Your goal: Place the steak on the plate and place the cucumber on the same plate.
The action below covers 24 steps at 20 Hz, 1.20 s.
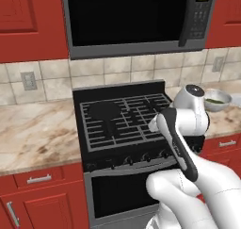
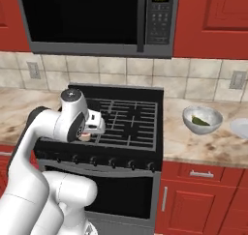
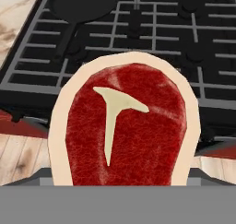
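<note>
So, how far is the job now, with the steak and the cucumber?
Nothing is on the plate yet. In hand: the steak sits right at the gripper, lifted above the stove's front edge and apparently held. Left: carry it to the plate at the far right of the counter, then fetch the cucumber, which lies in the bowl.

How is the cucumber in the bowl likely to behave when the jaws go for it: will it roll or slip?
The cucumber looks oblong and rounded, so it may roll against the curved wall of the bowl. Its skin looks smooth, so it could slip. It looks small, so it is probably light.
</note>
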### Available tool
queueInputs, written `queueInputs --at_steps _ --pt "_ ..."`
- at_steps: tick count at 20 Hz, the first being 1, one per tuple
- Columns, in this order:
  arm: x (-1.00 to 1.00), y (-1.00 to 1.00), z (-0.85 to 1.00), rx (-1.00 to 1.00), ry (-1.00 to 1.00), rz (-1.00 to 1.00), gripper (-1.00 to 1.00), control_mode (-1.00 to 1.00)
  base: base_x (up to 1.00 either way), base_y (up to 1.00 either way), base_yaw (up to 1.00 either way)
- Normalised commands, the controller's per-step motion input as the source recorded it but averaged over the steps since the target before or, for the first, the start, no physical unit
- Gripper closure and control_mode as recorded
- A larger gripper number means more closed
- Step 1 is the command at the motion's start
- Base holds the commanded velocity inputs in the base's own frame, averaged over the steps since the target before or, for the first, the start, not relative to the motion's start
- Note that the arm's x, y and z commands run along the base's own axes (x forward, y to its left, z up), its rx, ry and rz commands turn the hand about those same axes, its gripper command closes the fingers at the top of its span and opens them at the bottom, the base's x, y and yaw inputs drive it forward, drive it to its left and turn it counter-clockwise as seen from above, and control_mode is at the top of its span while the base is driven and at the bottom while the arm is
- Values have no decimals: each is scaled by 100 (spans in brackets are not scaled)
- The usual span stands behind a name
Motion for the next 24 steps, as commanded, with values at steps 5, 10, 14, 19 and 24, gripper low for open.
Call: queueInputs --at_steps 5,10,14,19,24 --pt "0 0 0 0 0 0 100 100 7 -49 -31" --pt "0 0 0 0 0 0 100 100 1 -67 -14" --pt "0 0 0 0 0 0 100 100 2 -73 -3" --pt "0 0 0 0 0 0 100 100 12 -77 0" --pt "0 0 0 0 0 0 100 100 21 -73 0"
